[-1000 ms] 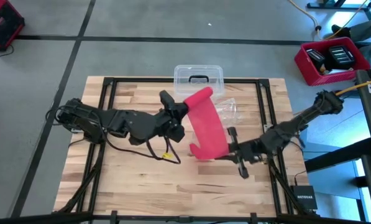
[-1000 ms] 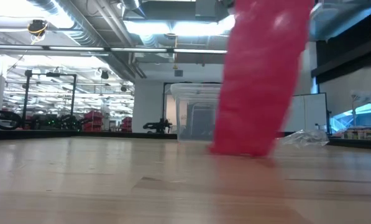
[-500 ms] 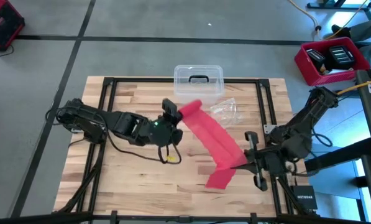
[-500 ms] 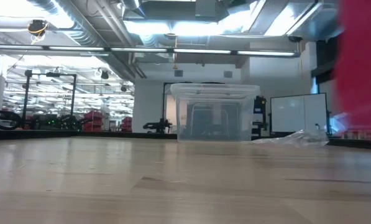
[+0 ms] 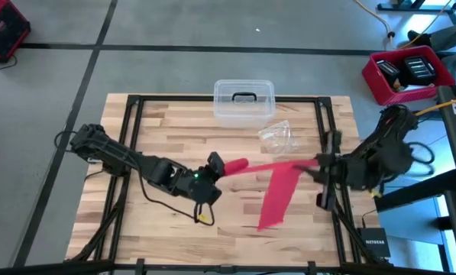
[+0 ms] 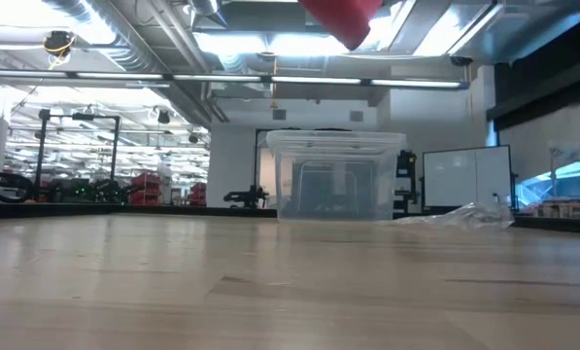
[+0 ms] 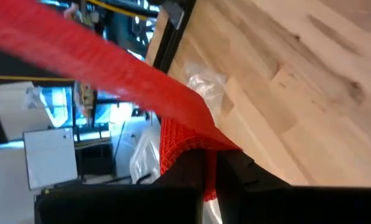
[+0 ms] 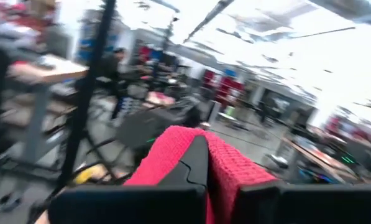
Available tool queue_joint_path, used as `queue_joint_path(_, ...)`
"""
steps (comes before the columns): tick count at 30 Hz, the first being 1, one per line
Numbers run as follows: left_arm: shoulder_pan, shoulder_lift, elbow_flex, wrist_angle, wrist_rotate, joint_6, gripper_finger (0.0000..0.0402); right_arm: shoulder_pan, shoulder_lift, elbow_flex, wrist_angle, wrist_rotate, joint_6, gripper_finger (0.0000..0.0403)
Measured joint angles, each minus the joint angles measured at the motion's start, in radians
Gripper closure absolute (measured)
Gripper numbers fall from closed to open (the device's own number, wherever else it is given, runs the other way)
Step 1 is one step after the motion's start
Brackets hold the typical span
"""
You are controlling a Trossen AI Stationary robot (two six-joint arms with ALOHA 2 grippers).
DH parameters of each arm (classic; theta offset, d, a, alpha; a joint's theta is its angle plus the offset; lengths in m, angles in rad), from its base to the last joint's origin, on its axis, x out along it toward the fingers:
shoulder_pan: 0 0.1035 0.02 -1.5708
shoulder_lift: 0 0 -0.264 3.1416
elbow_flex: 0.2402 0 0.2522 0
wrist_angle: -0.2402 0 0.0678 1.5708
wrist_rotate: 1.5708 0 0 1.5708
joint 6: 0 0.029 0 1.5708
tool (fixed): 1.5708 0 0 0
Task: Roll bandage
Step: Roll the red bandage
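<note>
The bright red bandage [image 5: 267, 166] is stretched in a line climbing steeply from my left gripper to my right gripper above the middle of the table. Its free tail [image 5: 274, 200] hangs down from the right part, and the tail's tip [image 6: 344, 19] shows high above the board in the low view. My left gripper [image 5: 218, 165] is shut on the bandage's left end. At the table's right side my right gripper [image 5: 320, 163] is shut on the bandage farther along the strip. My left gripper pinches the bandage's left end [image 7: 194, 142] between its two fingers, coming from the table's left and slanting a little downward. From the fingers the strip [image 7: 98, 59] runs away, drawn taut and clear of the table. My right gripper pinches the bandage [image 8: 173, 148] between its two fingers at a place along its length, coming about level from the table's right. The cloth bunches over the fingertips, so one layer or several cannot be told. The tail hangs below, clear of the table.
A clear plastic box [image 5: 244, 101] with a dark handle stands at the far edge, and a crinkled clear wrapper [image 5: 276, 137] lies just right of it. A black frame [image 5: 328, 130] borders the board. Bare wood lies near and left.
My left gripper has sunk and come toward the near edge. My right gripper has risen and swung toward the table's right and far side. The bandage, before a broad band hanging with its end near the board, is now drawn out between them, its tail lifted high.
</note>
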Motion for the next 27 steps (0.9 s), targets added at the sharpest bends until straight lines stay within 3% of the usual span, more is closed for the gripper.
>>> queue_joint_path(10,-0.073,0.068,-0.017,0.104,0.076,0.081,0.0393,-0.108,0.001,0.105,-0.055,0.161,0.032,0.0395)
queue_joint_path(16,-0.110,0.097,-0.018,0.193,0.103,0.162,0.0396,-0.260,-0.004,0.115,-0.265,0.138,0.194,0.0394)
queue_joint_path(21,-0.139,0.092,-0.020,0.277,0.126,0.197,0.0396,-0.456,-0.008,0.118,-0.519,-0.034,0.394,0.0394)
queue_joint_path(27,-0.161,0.091,-0.020,0.361,0.191,0.263,0.0397,-0.747,0.019,0.089,-0.674,-0.436,0.531,0.0393)
